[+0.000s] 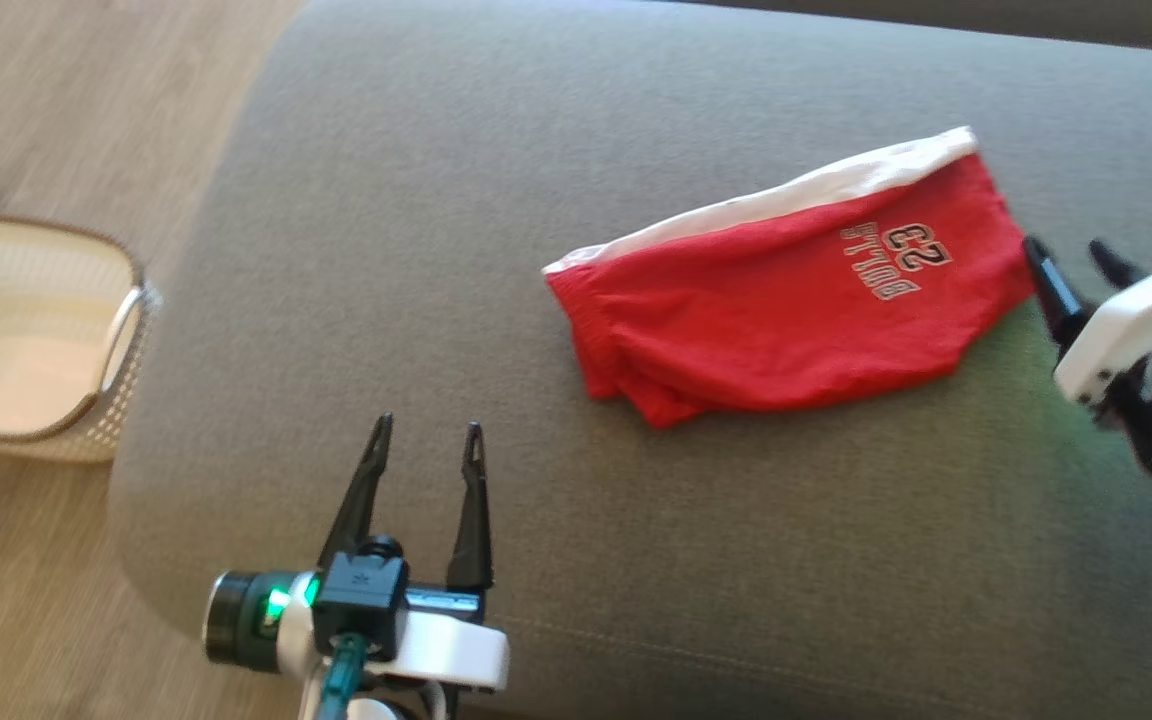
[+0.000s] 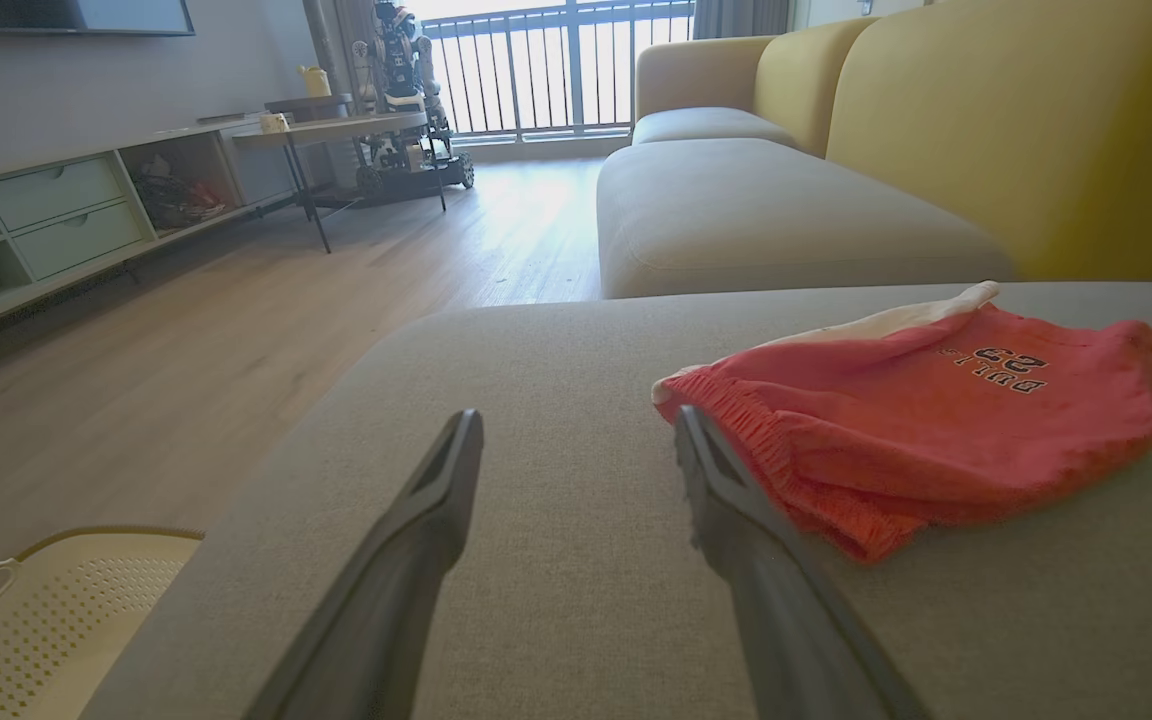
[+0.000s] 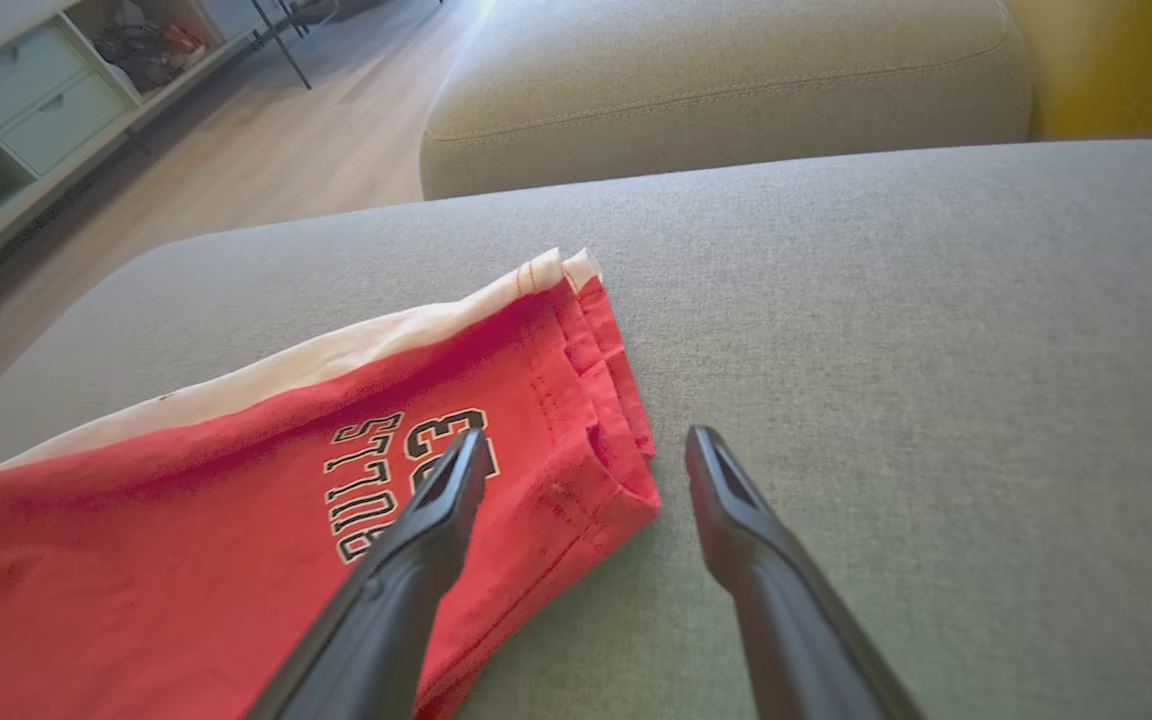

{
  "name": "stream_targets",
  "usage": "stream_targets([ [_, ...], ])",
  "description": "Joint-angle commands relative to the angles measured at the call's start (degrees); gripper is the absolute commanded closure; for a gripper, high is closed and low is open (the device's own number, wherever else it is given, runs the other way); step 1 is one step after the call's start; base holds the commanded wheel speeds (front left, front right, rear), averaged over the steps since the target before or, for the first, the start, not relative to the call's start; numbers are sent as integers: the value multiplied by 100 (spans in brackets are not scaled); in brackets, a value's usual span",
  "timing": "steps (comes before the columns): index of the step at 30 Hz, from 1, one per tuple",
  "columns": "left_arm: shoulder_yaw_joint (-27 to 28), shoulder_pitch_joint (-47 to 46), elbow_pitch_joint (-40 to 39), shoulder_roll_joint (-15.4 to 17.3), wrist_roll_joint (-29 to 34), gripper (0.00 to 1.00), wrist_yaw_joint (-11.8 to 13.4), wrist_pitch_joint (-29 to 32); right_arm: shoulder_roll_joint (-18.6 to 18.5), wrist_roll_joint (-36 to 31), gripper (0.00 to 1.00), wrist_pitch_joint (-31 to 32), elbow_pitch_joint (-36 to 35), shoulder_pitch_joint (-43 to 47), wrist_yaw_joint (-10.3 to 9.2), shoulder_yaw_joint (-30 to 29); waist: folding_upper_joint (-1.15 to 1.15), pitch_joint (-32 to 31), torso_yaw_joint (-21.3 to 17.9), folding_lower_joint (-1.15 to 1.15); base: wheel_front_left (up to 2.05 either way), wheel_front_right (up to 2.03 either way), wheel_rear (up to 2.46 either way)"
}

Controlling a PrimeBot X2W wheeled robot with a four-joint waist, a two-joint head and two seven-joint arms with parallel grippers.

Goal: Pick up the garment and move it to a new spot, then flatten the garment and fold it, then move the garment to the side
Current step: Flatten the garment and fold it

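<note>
The red garment (image 1: 786, 300), shorts with a white band along the upper edge and a printed number, lies folded on the grey cushion (image 1: 416, 180) right of centre in the head view. Its long side runs from mid-frame toward the upper right.

The left gripper (image 1: 428, 425) rises from the bottom edge left of centre, white wrist low and two dark fingers pointing up the frame. They are spread apart with nothing between them, well apart from the garment and below and to its left. In the left wrist view the left gripper (image 2: 576, 418) shows the same parted fingers over bare cushion, with the garment (image 2: 936, 420) at middle right.

The right gripper (image 1: 1064, 247) reaches in from the right edge, its white housing tilted and its fingers aimed up and left, tips just beside the garment's right end. In the right wrist view the right gripper (image 3: 586, 438) is spread and empty. One finger lies over the printed corner of the garment (image 3: 186, 520) and the other over bare cushion; whether it touches the cloth cannot be told.

A pale basket (image 1: 36, 330) sits at the left edge on the wooden floor (image 1: 36, 100)
</note>
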Motion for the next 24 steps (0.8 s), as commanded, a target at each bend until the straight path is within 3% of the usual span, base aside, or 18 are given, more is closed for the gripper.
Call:
stream_targets([
  [1, 84, -172, -224, -73, 64, 0, -3, -69, -105, -175, 0, -73, 125, -447, -2, -10, 0, 190, 244, 0, 0, 0, 0],
  [8, -72, -334, -174, -157, 75, 0, -79, -70, -136, -863, 0, 66, 1371, -1350, -2, 24, 0, 453, 591, 0, 0, 0, 0],
  [19, -194, -437, -106, -201, 162, 0, -18, -70, -41, -1414, 0, 332, 2393, -1733, -2, 110, 0, 544, 661, 0, 0, 0, 0],
  [20, -205, -447, -102, -202, 176, 0, -15, -70, 3, -1414, 21, 364, 2417, -1716, -2, 107, 0, 544, 642, 0, 0, 0, 0],
  [21, -210, -457, -95, -203, 187, 0, -14, -70, 53, -1412, 57, 394, 2433, -1698, -2, 112, 0, 542, 615, 0, 0, 0, 0],
  [23, -209, -473, -72, -204, 199, 0, -21, -70, 136, -1374, 100, 417, 2450, -1678, -2, 113, 0, 542, 556, 0, 0, 0, 0],
  [24, -204, -481, -62, -204, 202, 0, -27, -70, 161, -1354, 100, 402, 2453, -1676, -2, 113, 0, 538, 519, 0, 0, 0, 0],
])
